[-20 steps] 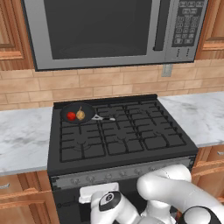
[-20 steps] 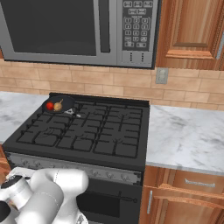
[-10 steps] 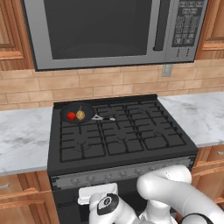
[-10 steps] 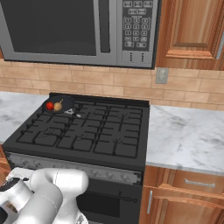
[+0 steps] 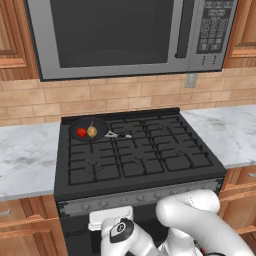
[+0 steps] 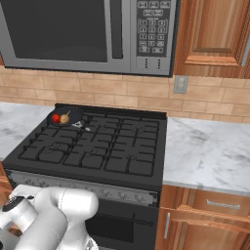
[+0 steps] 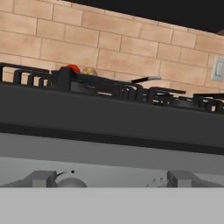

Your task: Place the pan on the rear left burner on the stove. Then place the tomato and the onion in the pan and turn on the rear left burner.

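Black and shallow, the pan (image 5: 90,130) sat on the stove's (image 5: 135,156) rear left burner holding tomato (image 5: 81,132) and onion (image 5: 92,131), my gripper (image 7: 111,179) wide open and empty below the front strip, its knob next, I judged.

Arm (image 5: 200,220) low, fingers (image 7: 41,178) seemingly apart

rear left burner (image 5: 90,134): hidden under pan (image 5: 100,125) | knobs (image 7: 70,181): cut off at bottom edge

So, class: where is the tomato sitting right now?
In the left base view, the tomato lies in the pan on the stove's rear left burner, just left of the onion.
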Available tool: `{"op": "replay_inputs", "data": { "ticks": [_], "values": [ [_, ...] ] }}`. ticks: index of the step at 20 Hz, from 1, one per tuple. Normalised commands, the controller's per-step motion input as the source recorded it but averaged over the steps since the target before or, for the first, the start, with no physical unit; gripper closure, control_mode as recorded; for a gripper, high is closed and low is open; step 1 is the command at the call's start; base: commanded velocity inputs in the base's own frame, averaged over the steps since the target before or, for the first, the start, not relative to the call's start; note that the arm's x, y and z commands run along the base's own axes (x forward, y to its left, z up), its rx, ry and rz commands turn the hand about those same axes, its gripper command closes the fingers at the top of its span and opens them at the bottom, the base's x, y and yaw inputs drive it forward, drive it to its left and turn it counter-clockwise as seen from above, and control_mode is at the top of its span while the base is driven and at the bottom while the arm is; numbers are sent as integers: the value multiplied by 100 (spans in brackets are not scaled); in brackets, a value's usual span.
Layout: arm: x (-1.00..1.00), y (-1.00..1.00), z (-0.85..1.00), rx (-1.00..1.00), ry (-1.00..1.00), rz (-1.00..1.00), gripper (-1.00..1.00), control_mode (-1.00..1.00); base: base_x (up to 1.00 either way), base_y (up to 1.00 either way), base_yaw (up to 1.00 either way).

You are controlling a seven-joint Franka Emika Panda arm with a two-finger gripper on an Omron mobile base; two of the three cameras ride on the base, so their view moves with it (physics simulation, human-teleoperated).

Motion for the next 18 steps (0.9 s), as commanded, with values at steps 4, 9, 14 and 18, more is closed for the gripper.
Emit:
{"op": "replay_inputs", "data": {
  "ticks": [4, 9, 14, 18],
  "values": [
    [12, 4, -7, 0, -2, 0, -100, -100, 0, 0, 0],
    [10, 3, -13, 0, 0, 0, -100, -100, 0, 0, 0],
    [10, 4, -14, 0, -1, 0, -100, -100, 0, 0, 0],
    [10, 11, -10, 0, -2, 0, -100, -100, 0, 0, 0]
  ]
}}
